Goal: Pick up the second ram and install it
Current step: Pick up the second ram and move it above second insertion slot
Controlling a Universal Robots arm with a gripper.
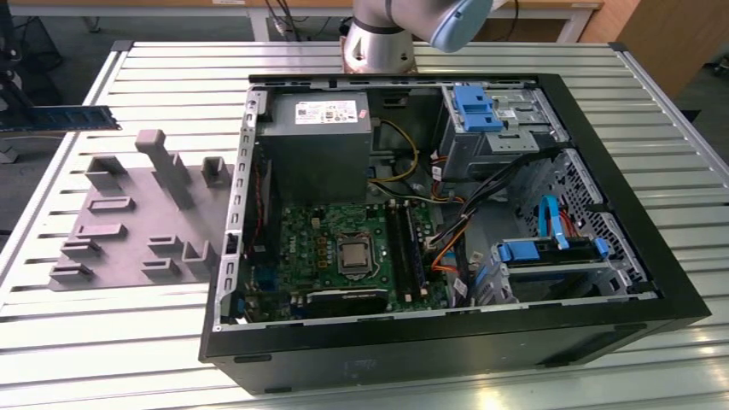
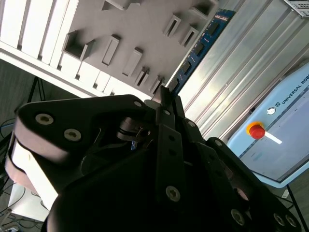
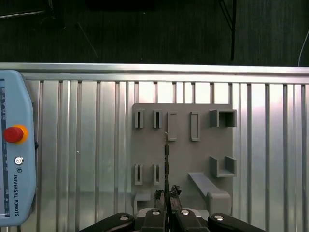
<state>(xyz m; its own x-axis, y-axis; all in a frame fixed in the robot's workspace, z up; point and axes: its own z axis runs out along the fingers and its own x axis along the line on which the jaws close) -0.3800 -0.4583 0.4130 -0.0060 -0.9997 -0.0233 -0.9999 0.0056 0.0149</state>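
The second ram (image 1: 60, 118), a slim blue stick with black chips, hangs level in the air at the exterior view's far left, above the table edge and beyond the grey holder tray (image 1: 137, 213). In the second wrist view my gripper (image 2: 166, 96) is shut on the ram (image 2: 200, 46), which juts out over the tray (image 2: 140, 29). The first wrist view shows the ram (image 3: 166, 154) edge-on as a thin dark line above the tray (image 3: 203, 159), rising from my gripper (image 3: 167, 194). The long black slots (image 1: 405, 248) on the green motherboard (image 1: 319, 243) lie inside the open case.
The open black computer case (image 1: 456, 342) stands mid-table with a grey power-supply box (image 1: 313, 137), drive cages with blue clips (image 1: 479, 107) and loose cables (image 1: 456, 231). The arm's base (image 1: 381, 38) is behind the case. A pale blue teach pendant (image 3: 14, 150) lies on the slatted metal table (image 1: 102, 342).
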